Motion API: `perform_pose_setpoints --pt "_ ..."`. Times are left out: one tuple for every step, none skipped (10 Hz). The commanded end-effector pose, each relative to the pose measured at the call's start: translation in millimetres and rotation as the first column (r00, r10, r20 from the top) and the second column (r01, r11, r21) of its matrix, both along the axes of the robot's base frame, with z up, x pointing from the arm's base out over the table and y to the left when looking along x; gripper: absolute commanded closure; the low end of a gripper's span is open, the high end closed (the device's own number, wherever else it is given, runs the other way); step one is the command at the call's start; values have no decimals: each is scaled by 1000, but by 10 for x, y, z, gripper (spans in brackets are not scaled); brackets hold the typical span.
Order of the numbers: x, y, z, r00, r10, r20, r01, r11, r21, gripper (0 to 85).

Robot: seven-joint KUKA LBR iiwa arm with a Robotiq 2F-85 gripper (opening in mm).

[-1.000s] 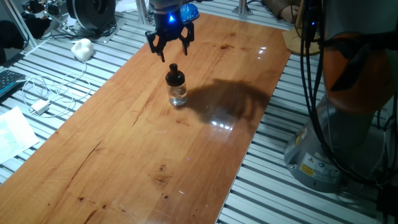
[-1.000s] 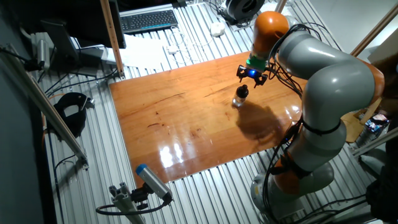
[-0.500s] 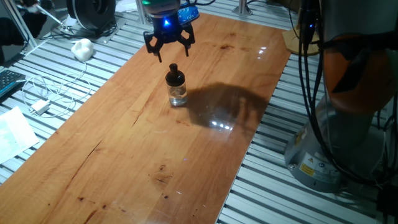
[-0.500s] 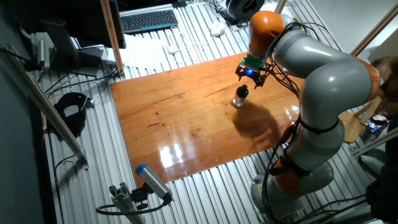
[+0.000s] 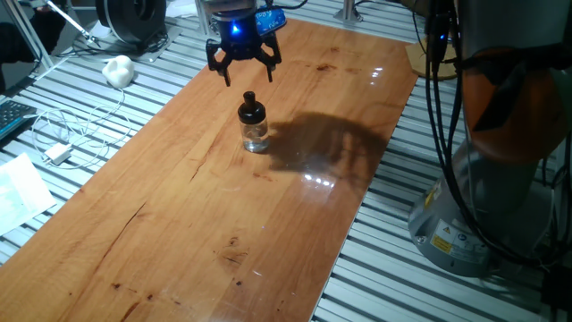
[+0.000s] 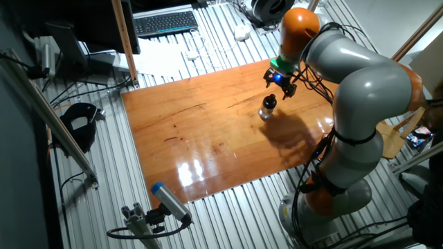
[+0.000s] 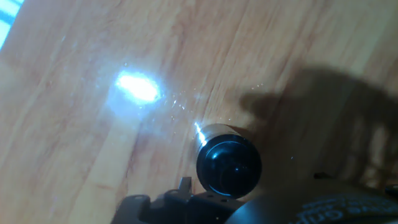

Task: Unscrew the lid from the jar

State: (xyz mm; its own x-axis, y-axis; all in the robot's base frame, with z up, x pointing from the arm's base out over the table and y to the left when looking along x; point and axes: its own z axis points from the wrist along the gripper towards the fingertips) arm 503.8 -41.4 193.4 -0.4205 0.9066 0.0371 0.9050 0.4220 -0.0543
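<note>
The jar (image 5: 255, 133) is small clear glass and stands upright on the wooden table (image 5: 179, 206). The black lid (image 5: 251, 110) with a knob sits on top of it. It (image 6: 266, 111) also shows in the other fixed view. In the hand view the lid (image 7: 229, 165) is seen from above, low in the frame. My gripper (image 5: 243, 72) hangs above and behind the jar, open and empty, with a blue light on it. It shows in the other fixed view (image 6: 279, 81) just above the jar, not touching.
A white lump (image 5: 118, 70), cables and a charger (image 5: 59, 154) lie on the slatted bench left of the table. The robot base (image 5: 500, 188) stands right of the table. A keyboard (image 6: 165, 23) lies at the left edge.
My gripper has opened wider but stayed in place. The jar and lid have not moved.
</note>
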Motion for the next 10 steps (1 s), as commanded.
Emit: perform_pose_setpoints --pt "3 -27 -62 950 -312 1 312 950 12 0" --pt "-5 -74 -142 954 -301 9 301 953 25 0" --pt "-22 -112 -217 956 -293 18 292 956 39 0" --pt "-19 -104 -284 956 -293 23 292 955 42 0" --pt "-14 -69 -287 955 -296 25 295 955 43 0" --pt "-2 -35 -293 960 -280 19 279 960 33 0" --pt "16 -25 -330 967 -253 22 252 967 22 0" --pt "34 -24 -379 974 -226 27 225 974 20 0" --pt "42 -20 -395 984 -179 22 179 984 14 0" --pt "46 -22 -406 989 -150 16 150 989 10 0"
